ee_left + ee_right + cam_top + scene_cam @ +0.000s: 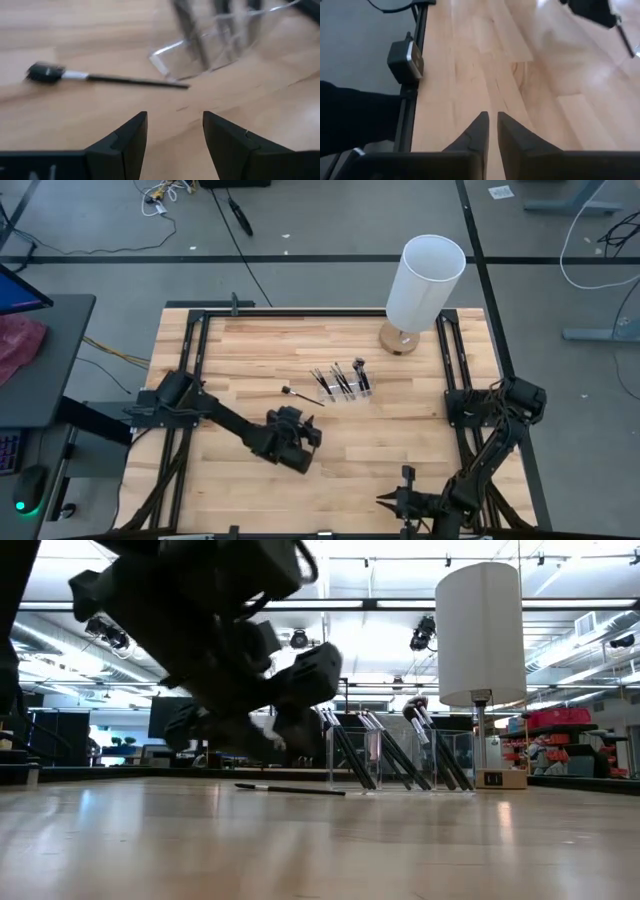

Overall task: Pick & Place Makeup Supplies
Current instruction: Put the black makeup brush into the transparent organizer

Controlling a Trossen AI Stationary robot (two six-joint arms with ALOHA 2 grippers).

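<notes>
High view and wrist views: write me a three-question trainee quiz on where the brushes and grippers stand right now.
1. True or false: every makeup brush stands in the clear holder.
2. Which gripper is nearest the loose brush? A) left gripper B) right gripper
3. Fill in: the left gripper's fingers are ____, with nothing between them.

Key
1. False: one brush lies flat on the table, beside the holder.
2. A: it is over the middle of the table, pointing toward the loose brush; the right gripper is at the near edge.
3. open
</notes>
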